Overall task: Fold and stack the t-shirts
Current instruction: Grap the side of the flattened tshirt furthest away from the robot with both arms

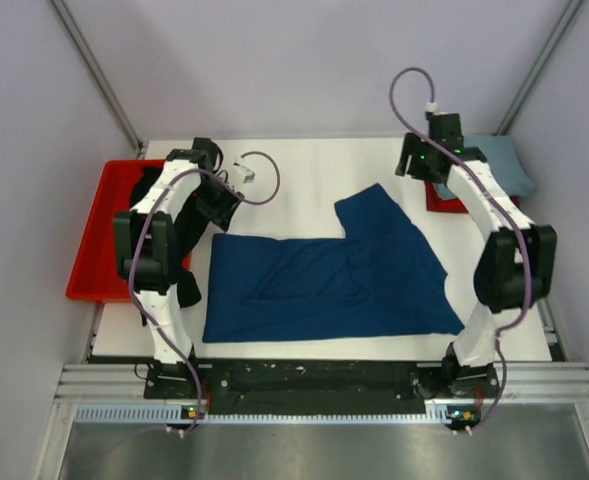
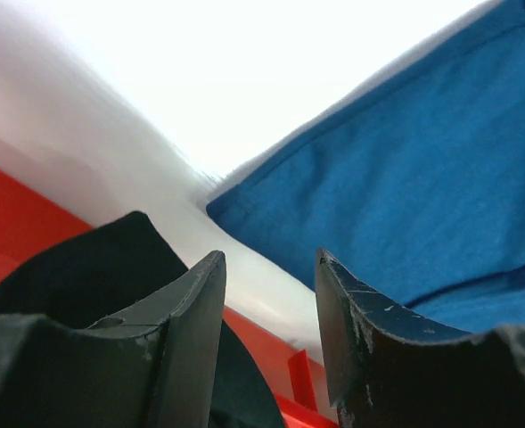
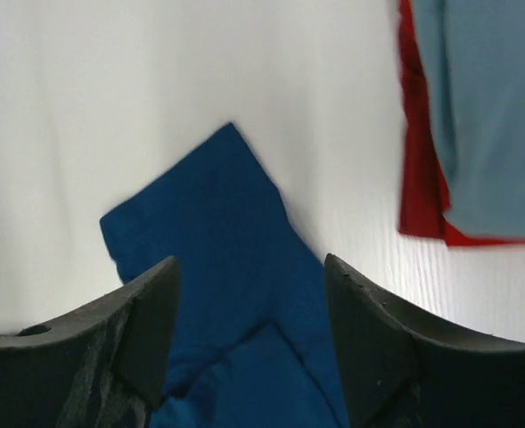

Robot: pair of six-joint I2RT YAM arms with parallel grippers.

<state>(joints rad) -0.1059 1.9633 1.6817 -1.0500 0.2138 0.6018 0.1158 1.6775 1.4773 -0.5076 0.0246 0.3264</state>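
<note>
The navy blue t-shirt (image 1: 334, 280) lies flat at the centre of the table (image 1: 304, 165), with one sleeve pointing toward the far edge. The black t-shirt (image 2: 84, 267) rests in the red tray (image 1: 99, 240) at the left edge. The pale grey-blue t-shirt (image 1: 509, 165) lies at the far right corner. The left end effector (image 2: 269, 259) is positioned near the navy blue t-shirt's far left corner, jaws apart, holding nothing. The right end effector (image 3: 251, 263) is positioned above the sleeve, jaws wide apart, empty.
</note>
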